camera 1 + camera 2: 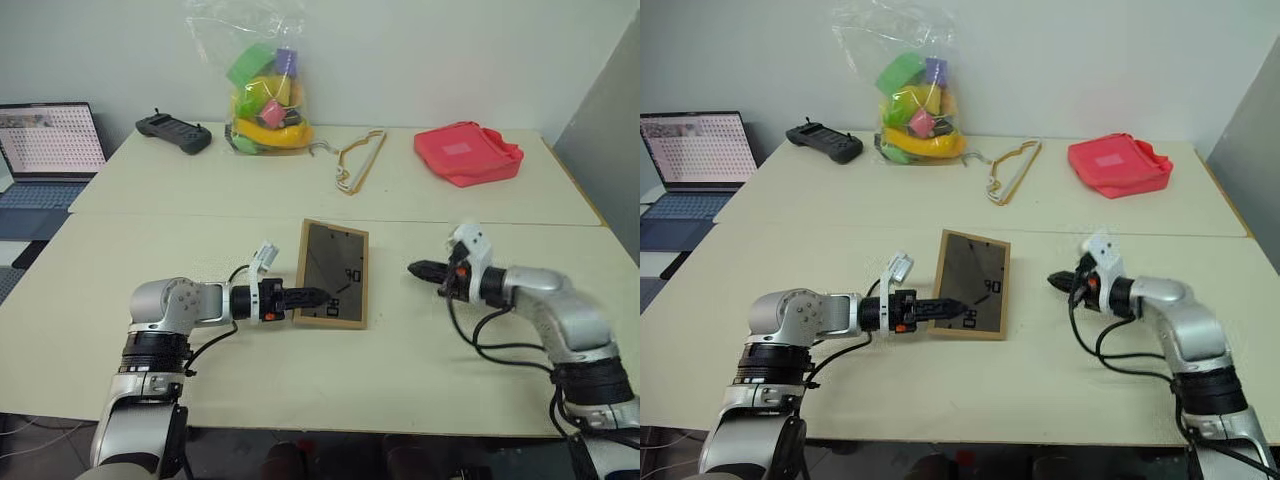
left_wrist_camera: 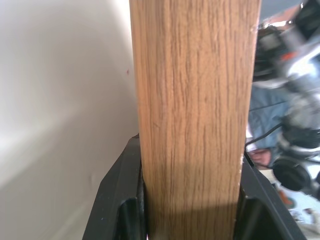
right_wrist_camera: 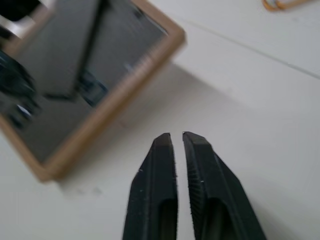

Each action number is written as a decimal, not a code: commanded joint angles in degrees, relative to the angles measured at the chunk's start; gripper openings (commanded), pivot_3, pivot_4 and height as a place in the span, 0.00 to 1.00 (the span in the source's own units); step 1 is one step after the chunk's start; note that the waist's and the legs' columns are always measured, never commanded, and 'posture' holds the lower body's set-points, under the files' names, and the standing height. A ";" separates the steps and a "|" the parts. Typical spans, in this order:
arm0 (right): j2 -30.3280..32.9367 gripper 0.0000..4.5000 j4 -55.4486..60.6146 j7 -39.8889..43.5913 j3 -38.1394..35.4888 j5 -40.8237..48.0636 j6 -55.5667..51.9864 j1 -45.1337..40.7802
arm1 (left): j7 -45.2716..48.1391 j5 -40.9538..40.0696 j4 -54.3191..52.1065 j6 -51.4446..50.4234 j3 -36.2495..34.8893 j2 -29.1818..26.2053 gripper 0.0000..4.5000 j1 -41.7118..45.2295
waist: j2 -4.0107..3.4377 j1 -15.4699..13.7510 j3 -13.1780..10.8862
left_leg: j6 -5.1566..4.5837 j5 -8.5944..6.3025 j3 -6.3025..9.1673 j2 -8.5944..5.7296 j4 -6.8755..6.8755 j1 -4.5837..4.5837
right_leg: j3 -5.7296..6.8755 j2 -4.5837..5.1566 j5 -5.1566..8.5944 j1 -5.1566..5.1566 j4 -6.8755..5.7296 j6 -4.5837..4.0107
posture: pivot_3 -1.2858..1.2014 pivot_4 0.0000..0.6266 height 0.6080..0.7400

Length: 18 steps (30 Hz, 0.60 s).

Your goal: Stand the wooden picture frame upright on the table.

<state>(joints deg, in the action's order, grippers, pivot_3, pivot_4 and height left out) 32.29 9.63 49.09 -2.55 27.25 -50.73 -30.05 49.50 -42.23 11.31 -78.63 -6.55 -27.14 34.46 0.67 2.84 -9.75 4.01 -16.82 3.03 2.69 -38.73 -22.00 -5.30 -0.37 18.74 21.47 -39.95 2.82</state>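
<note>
The wooden picture frame point(image 1: 335, 270) is near the middle of the table point(image 1: 200, 390), its dark back and fold-out stand point(image 3: 92, 45) facing up. It casts a shadow beside its edge and looks tilted off the tabletop. My left gripper point(image 1: 318, 296) reaches in from the left and is shut on the frame's left border. In the left wrist view the light wood edge point(image 2: 195, 125) sits between the black fingers point(image 2: 117, 195). My right gripper point(image 1: 415, 269) hovers to the right of the frame, apart from it. Its fingertips point(image 3: 165, 142) stand a narrow slit apart, with nothing between them.
On the far table lie a clear bag of coloured toys point(image 1: 262, 95), a black controller point(image 1: 173, 131), a thin wooden hanger point(image 1: 358, 160) and a red fabric bag point(image 1: 468, 153). A laptop point(image 1: 48, 145) stands at the far left. A seam point(image 1: 200, 214) joins the two tables.
</note>
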 commanded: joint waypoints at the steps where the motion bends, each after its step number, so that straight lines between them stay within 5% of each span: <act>1: -0.83 0.31 3.50 1.20 -4.03 10.53 -9.14 -4.49 | -0.94 -3.47 -4.26 -1.21 -2.90 0.92 0.29 1.29 | 0.02 -0.01 -0.03 | 0.00 0.00 0.04 0.00 0.01 -0.01 | 0.05 0.00 0.00 -0.01 0.04 0.00 | 0.52 0.24 1.00; 6: -3.89 0.58 3.75 0.16 -5.32 19.76 -16.51 -10.47 | -1.54 -3.84 -4.05 -1.35 -2.68 1.07 0.29 2.23 | 0.10 0.01 -0.17 | 0.00 0.00 0.03 0.00 0.02 -0.13 | 0.06 0.02 0.00 0.10 0.06 0.00 | 0.52 0.24 1.00; 14: -9.80 0.97 -2.41 -6.30 2.77 10.93 -8.09 -13.89 | -0.56 -4.36 -3.68 -1.10 -1.19 1.35 0.29 4.48 | 0.10 0.18 -0.18 | 0.03 0.02 0.03 -0.01 -0.03 -0.78 | 0.10 0.06 -0.01 0.73 -0.02 0.00 | 0.52 0.24 1.00; 18: -11.69 0.97 -5.02 -7.35 4.06 9.25 -5.91 -15.29 | -0.24 -4.74 -3.69 -1.11 -0.77 1.35 0.29 5.08 | 0.09 0.20 -0.20 | 0.26 0.15 0.03 0.00 -0.02 -0.94 | 0.12 0.08 0.00 0.88 0.01 0.00 | 0.52 0.24 1.00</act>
<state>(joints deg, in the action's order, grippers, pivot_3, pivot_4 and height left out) 21.05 3.80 42.09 1.82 36.94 -58.86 -43.60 47.85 -44.77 9.27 -79.94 -6.78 -25.63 37.68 0.77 3.04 -9.94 4.27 -16.68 3.05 2.68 -38.74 -22.96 -5.18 -0.29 18.74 22.36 -39.93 2.82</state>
